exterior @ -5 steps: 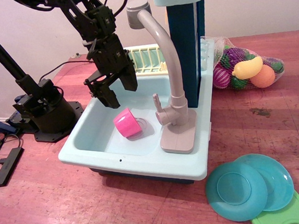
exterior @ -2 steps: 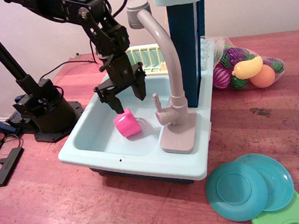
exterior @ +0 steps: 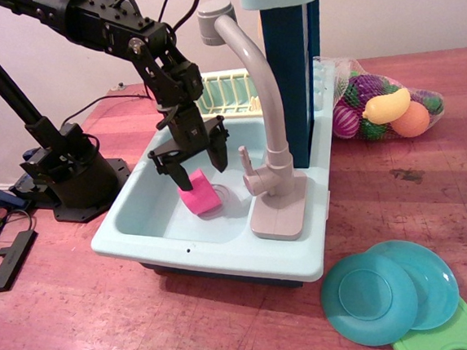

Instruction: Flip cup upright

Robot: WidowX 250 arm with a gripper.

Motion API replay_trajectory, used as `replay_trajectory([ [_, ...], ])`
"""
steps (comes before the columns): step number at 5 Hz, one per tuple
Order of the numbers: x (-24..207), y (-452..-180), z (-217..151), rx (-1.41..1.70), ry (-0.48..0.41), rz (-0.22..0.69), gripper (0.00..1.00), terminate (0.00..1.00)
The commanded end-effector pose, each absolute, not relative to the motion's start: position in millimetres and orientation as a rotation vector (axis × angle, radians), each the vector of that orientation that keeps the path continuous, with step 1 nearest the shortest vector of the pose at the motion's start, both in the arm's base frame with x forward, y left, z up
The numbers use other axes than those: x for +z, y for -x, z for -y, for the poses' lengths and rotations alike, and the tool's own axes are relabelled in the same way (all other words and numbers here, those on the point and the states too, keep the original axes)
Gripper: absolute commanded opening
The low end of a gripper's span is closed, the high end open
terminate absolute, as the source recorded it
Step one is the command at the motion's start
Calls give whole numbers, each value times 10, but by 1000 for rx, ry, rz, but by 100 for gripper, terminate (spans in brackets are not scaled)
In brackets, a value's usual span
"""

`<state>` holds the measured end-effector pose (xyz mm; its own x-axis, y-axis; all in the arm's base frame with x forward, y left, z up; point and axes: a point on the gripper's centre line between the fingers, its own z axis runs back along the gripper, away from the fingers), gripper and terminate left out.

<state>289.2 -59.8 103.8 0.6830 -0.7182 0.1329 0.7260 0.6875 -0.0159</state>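
A: Where is the cup point(exterior: 199, 192) found?
B: It is seen tipped in the sink point(exterior: 144, 216) basin, beside the faucet point(exterior: 276, 179).
A: And the gripper point(exterior: 192, 160)?
B: Its fingers are spread apart, straddling the cup's top.

So the arm is a black one, mounted on a round black base point(exterior: 68, 175) way off to the left and below the gripper. From there a thin link angles up out of the top-left corner, then a long segment comes back in horizontally across the top. It bends at a chunky joint point(exterior: 134, 45) up and left of the gripper, and the wrist drops down-right from there. The gripper point(exterior: 192, 162) points downward, fingers spread apart, one finger point(exterior: 173, 169) on the left and the other on the right.
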Motion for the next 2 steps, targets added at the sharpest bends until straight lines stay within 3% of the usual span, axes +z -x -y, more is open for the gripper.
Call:
replay_trajectory([
  [1,921,-2880,735,-846,73,126,100,0],
  [2,864,-2846,768,-848,81,123,0,0],
])
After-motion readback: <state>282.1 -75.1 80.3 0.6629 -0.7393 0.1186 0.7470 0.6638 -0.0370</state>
